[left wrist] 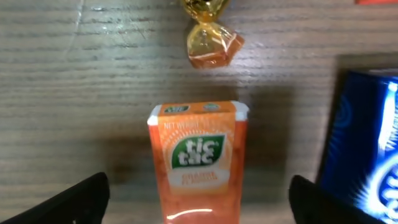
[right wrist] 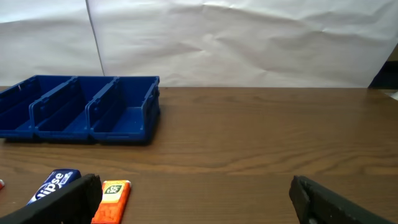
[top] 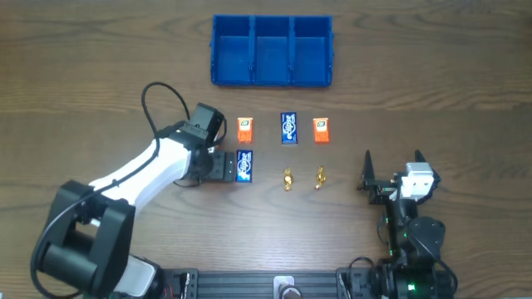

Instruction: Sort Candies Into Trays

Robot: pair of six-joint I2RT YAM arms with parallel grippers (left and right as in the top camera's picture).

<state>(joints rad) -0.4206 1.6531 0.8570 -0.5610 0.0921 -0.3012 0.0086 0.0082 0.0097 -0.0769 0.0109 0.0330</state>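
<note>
An orange candy box (left wrist: 198, 162) lies flat between the spread fingers of my left gripper (left wrist: 199, 208), which is open. A gold wrapped candy (left wrist: 211, 42) lies just beyond the box, and a blue packet (left wrist: 367, 143) is beside it. From above, the left gripper (top: 224, 164) sits beside a blue packet (top: 244, 164) and near an orange box (top: 244, 129). Another blue packet (top: 288, 128), another orange box (top: 321, 129) and two gold candies (top: 288, 178) (top: 320, 176) lie in the middle. My right gripper (top: 392, 158) is open and holds nothing, to the right of the candies.
A blue tray (top: 272, 76) with three compartments stands at the back centre, seen also as the blue tray (right wrist: 81, 127) from the right wrist. Bare wooden table (top: 449, 91) surrounds the candies on both sides.
</note>
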